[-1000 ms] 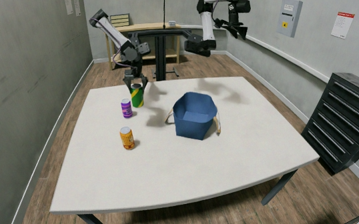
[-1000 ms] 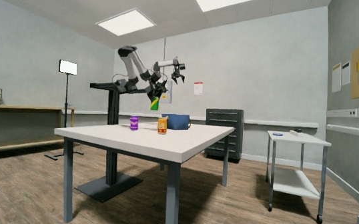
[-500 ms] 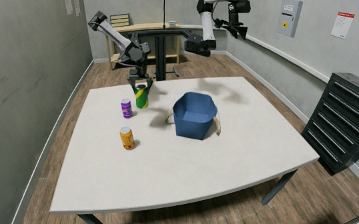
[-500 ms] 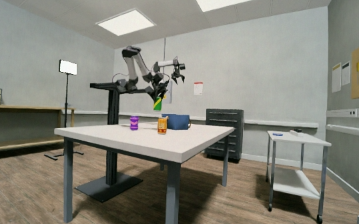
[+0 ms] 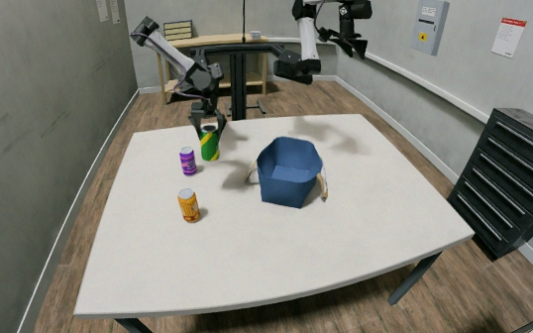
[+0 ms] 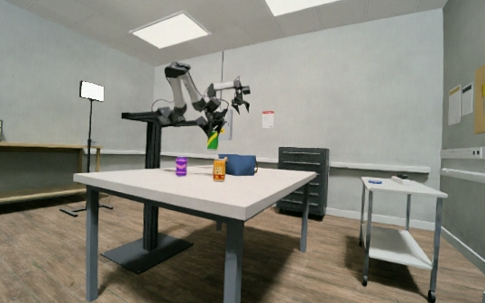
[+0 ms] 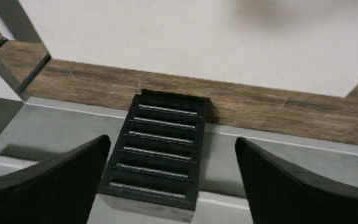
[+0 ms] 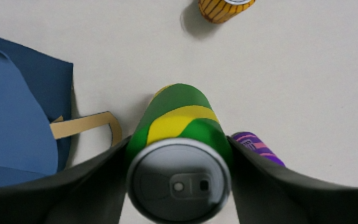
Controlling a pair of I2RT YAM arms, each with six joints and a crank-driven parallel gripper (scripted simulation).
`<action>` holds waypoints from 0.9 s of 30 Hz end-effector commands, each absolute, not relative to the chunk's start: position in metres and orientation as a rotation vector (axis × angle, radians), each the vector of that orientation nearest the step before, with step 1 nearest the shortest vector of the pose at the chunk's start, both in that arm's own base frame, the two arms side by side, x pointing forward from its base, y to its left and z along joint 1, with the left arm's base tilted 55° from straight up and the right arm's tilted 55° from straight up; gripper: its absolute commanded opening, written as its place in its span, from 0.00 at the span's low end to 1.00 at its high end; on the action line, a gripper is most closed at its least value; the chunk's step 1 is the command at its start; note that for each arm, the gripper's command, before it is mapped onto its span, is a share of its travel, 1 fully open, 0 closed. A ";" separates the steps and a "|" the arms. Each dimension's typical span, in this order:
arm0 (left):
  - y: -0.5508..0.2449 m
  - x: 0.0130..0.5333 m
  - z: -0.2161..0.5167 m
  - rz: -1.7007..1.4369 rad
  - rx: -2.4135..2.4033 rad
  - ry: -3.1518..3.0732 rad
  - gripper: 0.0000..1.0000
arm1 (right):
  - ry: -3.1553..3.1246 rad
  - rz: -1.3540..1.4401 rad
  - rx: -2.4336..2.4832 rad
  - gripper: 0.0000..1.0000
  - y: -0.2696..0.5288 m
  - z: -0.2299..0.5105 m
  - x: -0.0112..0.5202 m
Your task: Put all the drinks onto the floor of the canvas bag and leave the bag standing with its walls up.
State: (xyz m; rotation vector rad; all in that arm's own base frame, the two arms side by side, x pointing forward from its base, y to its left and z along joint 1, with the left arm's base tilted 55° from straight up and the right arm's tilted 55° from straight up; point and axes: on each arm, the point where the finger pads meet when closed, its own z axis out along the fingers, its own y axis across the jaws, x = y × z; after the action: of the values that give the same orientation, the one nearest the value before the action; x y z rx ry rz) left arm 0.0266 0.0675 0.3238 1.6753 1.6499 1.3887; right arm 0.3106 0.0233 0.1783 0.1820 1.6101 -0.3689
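Right gripper (image 5: 209, 136) (image 6: 214, 133) (image 8: 180, 165): pinching the green-and-yellow metal can (image 5: 210, 149) (image 6: 213, 141) (image 8: 180, 120), raised
Left gripper (image 5: 360, 52) (image 6: 242, 109) (image 7: 171, 142): fingers spread
White tabletop (image 5: 268, 258) (image 6: 177, 185) (image 7: 205, 45) (image 8: 305, 40): below the right gripper
Blue canvas bag (image 5: 283, 193) (image 6: 241, 165) (image 8: 10, 100): walls up, lower than the right gripper and off to one side
Orange metal can (image 5: 189, 207) (image 6: 219, 170) (image 8: 220, 10): upright, farther from that gripper
Purple metal can (image 5: 188, 161) (image 6: 181, 167) (image 8: 260, 147): upright, lower, nearer it

Shows no legible word, brand or number; bears only print too small or blurred to read, on purple can (image 5: 188, 162) (image 6: 181, 167) (image 8: 257, 147), orange can (image 5: 189, 205) (image 6: 219, 170) (image 8: 222, 10) and red-headed wall notice (image 5: 509, 39) (image 6: 268, 120).
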 end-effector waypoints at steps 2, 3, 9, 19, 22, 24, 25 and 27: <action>0.061 0.013 0.333 1.428 1.638 1.614 1.00 | 1.508 -0.303 0.227 0.74 0.029 0.205 0.309; 0.061 0.013 0.333 1.428 1.638 1.614 1.00 | 1.504 -0.300 0.230 0.74 0.030 0.207 0.309; 0.061 0.013 0.333 1.428 1.638 1.614 1.00 | 1.498 -0.295 0.233 0.74 0.031 0.210 0.310; 0.061 0.013 0.333 1.428 1.638 1.614 1.00 | 1.520 -0.307 0.217 0.74 0.030 0.198 0.308; 0.061 0.013 0.333 1.428 1.638 1.614 1.00 | 1.529 -0.314 0.211 0.74 0.032 0.196 0.311; 0.061 0.013 0.333 1.428 1.638 1.614 1.00 | 1.530 -0.315 0.210 0.74 0.032 0.195 0.310; 0.061 0.013 0.333 1.428 1.638 1.614 1.00 | 1.510 -0.300 0.224 0.74 0.032 0.204 0.311; 0.061 0.013 0.333 1.428 1.638 1.614 1.00 | 1.486 -0.263 0.224 0.74 0.036 0.218 0.313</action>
State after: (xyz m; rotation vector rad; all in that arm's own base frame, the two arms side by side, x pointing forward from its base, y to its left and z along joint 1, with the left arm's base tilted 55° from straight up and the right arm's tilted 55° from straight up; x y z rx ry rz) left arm 0.0266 0.0675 0.3238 1.6753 1.6499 1.3887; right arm 0.3089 0.0238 0.1793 0.1897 1.5951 -0.3612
